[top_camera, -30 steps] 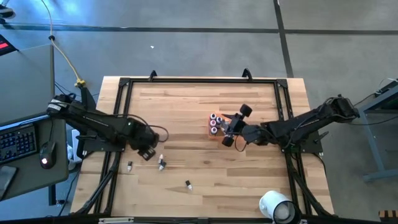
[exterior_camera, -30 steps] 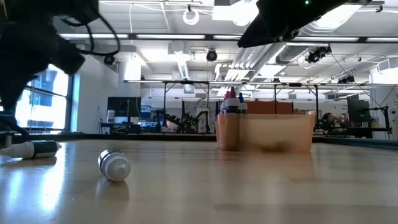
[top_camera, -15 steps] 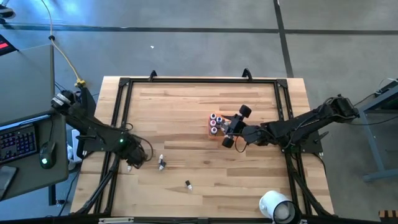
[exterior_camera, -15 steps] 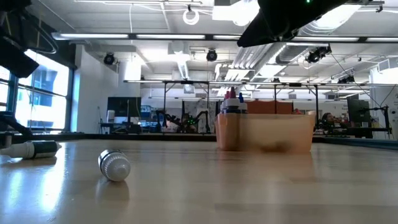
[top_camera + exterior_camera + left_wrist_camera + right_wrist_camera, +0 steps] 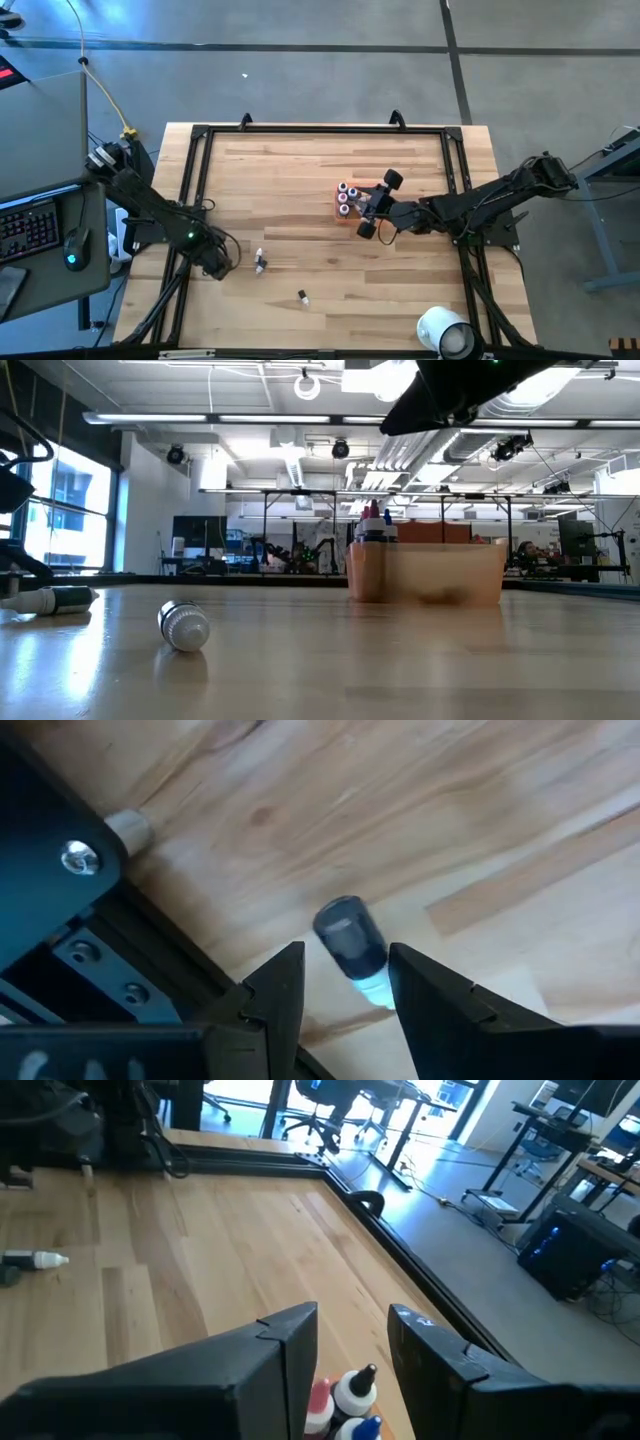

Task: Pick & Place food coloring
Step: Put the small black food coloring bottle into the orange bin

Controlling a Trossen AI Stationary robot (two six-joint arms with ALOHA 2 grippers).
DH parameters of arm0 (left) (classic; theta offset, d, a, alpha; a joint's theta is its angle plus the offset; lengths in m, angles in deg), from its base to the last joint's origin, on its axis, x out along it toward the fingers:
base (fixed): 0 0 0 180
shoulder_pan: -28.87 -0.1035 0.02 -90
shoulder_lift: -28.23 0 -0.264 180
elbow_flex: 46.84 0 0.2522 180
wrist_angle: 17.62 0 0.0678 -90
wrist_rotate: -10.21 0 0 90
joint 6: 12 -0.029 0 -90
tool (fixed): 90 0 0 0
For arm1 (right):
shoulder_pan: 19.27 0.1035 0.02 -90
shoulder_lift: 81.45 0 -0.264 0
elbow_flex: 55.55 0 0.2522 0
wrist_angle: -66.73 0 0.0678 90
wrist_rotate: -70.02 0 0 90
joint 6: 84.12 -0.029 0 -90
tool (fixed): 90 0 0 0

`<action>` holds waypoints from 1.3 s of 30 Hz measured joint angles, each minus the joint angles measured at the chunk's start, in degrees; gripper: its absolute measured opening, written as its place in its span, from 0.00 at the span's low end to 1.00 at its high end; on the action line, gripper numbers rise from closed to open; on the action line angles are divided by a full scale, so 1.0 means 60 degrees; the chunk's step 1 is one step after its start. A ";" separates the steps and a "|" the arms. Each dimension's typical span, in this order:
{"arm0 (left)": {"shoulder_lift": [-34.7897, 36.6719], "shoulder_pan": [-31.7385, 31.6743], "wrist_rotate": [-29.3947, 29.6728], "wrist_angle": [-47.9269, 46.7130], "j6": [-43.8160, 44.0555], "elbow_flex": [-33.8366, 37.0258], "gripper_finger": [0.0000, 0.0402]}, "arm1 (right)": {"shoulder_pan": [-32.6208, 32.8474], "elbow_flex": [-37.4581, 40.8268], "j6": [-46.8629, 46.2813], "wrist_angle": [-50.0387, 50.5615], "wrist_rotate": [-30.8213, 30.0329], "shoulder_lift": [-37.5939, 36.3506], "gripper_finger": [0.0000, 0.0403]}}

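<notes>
Left hand (image 5: 345, 995) astride half-hidden bottle (image 5: 351, 942)

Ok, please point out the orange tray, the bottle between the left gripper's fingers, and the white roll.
orange tray (image 5: 430, 575): low view, on its translucent front wall.
bottle (image 5: 350, 935): left wrist view, on its dark body, between the open fingers of the left gripper (image 5: 345, 982).
white roll (image 5: 443, 330): high view, on its top.
</notes>
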 joint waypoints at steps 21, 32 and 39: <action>0.0081 0.0233 0.1004 0.0739 0.0005 0.0261 0.16 | -0.0284 0.0000 -0.0186 -0.1525 0.0043 0.0007 0.29; 0.0673 -0.0751 0.5697 -0.0782 -0.2305 -0.2758 0.18 | -0.0102 0.0000 0.1592 -0.2160 -0.0403 -0.0353 0.29; 0.0577 -0.3102 0.6947 0.2362 -0.8671 -0.3829 0.18 | 0.1445 0.0000 0.1074 0.0276 -0.4741 -0.2012 0.29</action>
